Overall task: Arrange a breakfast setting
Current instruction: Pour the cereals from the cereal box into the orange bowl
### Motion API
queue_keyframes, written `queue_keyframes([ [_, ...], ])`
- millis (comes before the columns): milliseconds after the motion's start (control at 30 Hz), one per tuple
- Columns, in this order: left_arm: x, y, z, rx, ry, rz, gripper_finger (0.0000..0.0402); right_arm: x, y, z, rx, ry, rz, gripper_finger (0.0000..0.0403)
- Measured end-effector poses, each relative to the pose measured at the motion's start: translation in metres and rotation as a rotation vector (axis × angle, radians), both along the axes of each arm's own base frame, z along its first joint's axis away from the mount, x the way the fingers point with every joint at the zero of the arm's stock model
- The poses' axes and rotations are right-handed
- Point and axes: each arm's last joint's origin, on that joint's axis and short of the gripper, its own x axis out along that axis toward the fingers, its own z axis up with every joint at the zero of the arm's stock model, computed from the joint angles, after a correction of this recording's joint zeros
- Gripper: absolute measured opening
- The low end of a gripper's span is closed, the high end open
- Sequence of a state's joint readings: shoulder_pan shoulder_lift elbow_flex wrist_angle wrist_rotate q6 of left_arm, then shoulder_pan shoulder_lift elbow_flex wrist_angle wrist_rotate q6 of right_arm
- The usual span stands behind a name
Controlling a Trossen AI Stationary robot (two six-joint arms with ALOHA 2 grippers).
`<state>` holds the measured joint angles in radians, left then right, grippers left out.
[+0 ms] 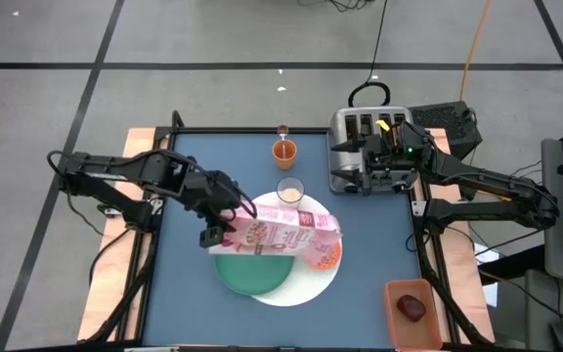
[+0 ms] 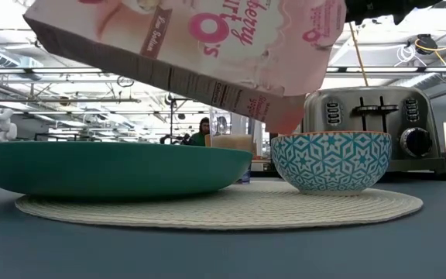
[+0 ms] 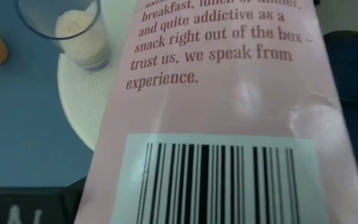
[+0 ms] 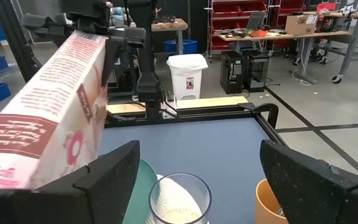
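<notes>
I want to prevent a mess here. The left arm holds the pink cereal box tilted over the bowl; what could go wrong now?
1. The pink cereal box is gripped only at one end by the left gripper, so it may sag or slip.
2. Its low end hangs above the rim of the small bowl, so cereal could miss and fall on the white placemat.
3. The glass stands close to the box; a swing could tip it.

Workshop, red parts shelves, workbenches
</notes>
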<state>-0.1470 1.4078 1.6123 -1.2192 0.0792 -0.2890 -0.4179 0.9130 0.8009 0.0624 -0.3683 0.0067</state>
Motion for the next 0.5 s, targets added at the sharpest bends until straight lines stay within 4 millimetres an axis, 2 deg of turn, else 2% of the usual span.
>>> queue_keyframes([
  [500, 0.0061, 0.0042, -0.0016, -0.031, -0.010, -0.026, 0.0234, -0.0001, 0.0000, 0.0001, 0.000, 0.000, -0.001, 0.0325],
])
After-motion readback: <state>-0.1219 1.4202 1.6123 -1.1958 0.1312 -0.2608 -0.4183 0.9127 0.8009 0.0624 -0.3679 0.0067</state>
